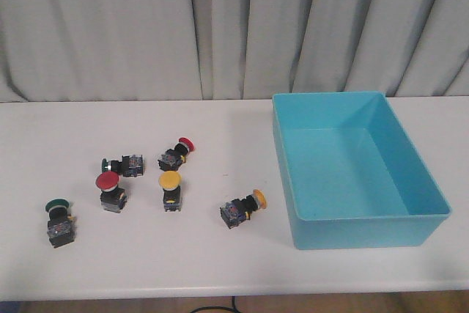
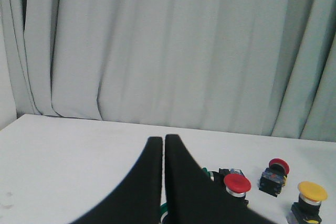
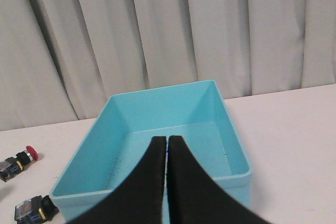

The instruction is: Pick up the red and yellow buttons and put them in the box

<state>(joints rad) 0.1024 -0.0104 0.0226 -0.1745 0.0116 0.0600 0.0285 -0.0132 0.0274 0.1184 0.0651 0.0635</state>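
Left of the box (image 1: 352, 174), on the white worktop (image 1: 220, 262), six push-button switches lie scattered, none yet inside; the box floor shows bare, so I judge the task not yet begun. The box sits with its long axis running away from the robot, its open mouth upward, which leaves a clear drop from above.

Nearest the box lies a yellow button (image 1: 242, 209), tipped on its side, its long axis slanting with the cap toward the box and away from the robot. Farther from the box stands an upright yellow button (image 1: 170, 190), cap up, and beyond it an upright red button (image 1: 110, 191). A second red button (image 1: 176, 154) lies on its side, cap pointing toward the box and away from the robot. Two green-capped switches (image 1: 121, 164) (image 1: 58, 222) lie farthest from the box, one on its side, one upright; they are not wanted.

Neither arm shows in the front view. The left hand (image 2: 164, 145) has its fingers pressed together with nothing between them, facing the buttons. The right hand (image 3: 167, 148) is likewise closed and empty, short of the box and facing it.
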